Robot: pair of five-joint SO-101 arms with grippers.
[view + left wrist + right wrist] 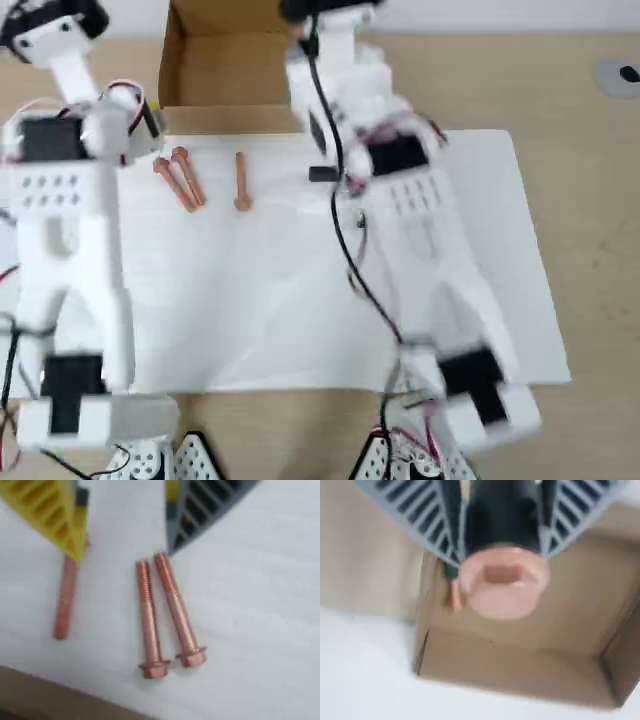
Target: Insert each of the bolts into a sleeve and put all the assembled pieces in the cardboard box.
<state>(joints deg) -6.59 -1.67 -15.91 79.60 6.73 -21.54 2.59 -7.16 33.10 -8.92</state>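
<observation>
Two copper bolts lie side by side on the white sheet, heads toward the table edge. A third bolt lies apart, partly behind my yellow finger. My left gripper hangs open just above them, beside the box's near left corner. In the high view the pair and the single bolt lie in front of the cardboard box. My right gripper is shut on a black sleeve with a bolt head showing, held over the open box.
The white sheet covers the middle of the table, with both arm bases at its near edge. A small copper-coloured piece shows inside the box by its wall. Bare wood table lies to the right.
</observation>
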